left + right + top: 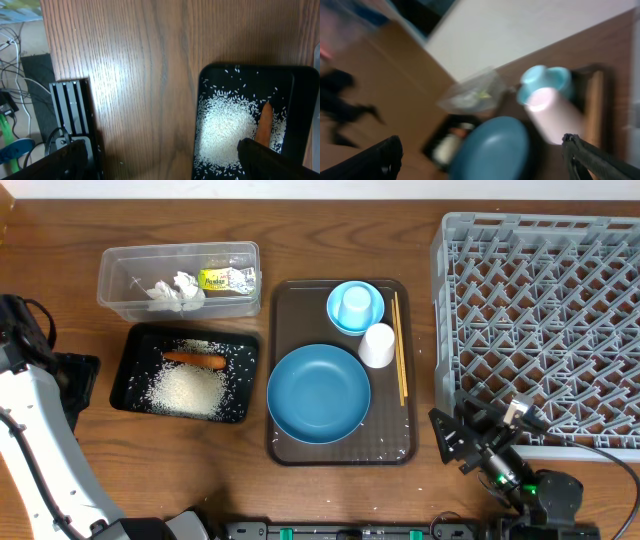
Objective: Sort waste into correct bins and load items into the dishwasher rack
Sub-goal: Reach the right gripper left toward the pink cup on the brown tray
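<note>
The clear box (120, 292) at the back left holds the crumpled tissue (176, 288) and the yellow-green wrapper (226, 279). The black tray (133, 370) holds a pile of rice (186, 390) and the carrot (194, 360); both show in the left wrist view, rice (225, 125) and carrot (264, 125). The blue dish (318, 393), the light-blue cup (354, 304) standing in the light-blue bowl (335, 315), the white-pinkish cup (377, 345) and the chopsticks (399, 345) lie on the brown tray. The grey rack (540, 320) stands at the right. My left gripper (160, 155) is open and empty, left of the black tray. My right gripper (480, 160) is open and empty, near the table's front, right of the brown tray (458, 442).
The brown serving tray (282, 298) sits mid-table, with a few stray rice grains (392, 450) on its front right part. A black arm base (75, 107) and cables lie at the table's front edge. The right wrist view is blurred.
</note>
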Robot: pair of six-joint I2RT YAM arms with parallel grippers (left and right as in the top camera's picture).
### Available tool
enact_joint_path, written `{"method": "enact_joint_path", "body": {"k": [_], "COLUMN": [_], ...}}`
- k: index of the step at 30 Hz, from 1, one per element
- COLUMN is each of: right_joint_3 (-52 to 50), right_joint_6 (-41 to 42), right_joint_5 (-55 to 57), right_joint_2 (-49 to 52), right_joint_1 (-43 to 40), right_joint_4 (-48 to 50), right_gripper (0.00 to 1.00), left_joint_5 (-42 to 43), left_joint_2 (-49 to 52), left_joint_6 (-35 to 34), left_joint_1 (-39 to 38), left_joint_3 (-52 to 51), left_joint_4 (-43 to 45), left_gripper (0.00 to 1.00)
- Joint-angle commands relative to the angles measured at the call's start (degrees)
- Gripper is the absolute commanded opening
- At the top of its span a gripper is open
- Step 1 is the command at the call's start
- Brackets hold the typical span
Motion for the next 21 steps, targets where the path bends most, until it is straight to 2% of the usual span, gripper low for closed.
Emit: {"method": "enact_joint_path", "body": {"k": [1,3,6,10,15,21], "right_joint_3": [0.3,2.6,9.4,24.2,48.3,73.5], "right_joint_6": [17.5,17.3,12.8,-0.9,-22.8,-34.7], "right_joint_5": [-5.4,-5.0,-0.5,5.2,9.5,25.2], "right_joint_2": [-0.1,-0.1,1.3,9.9,30.0,53.1], "right_joint_1": [1.2,1.1,1.1,1.1,1.2,4.7], "right_joint_4": [8.3,12.5,7.3,-8.6,-33.6,-59.5], "right_gripper": [0.99,0.99,0.99,0.99,0.99,0.99], "left_joint_5": [-0.3,-0.3,-0.3,-0.3,-0.3,-0.3], "left_joint_2": [0.3,0.3,0.3,0.3,0.3,0.3], "left_joint_6": [0.4,0.4,0.4,0.4,0.4,0.4], "left_joint_1": [0.3,0.3,0.3,0.3,0.3,0.3], "left_joint_3": [0.0,0.0,0.0,0.0,0.0,0.0], "left_joint_4": [-0.2,-0.2,-0.2,-0.2,-0.2,-0.2], "left_gripper": [0.98,0.98,0.98,0.98,0.98,0.98]}}
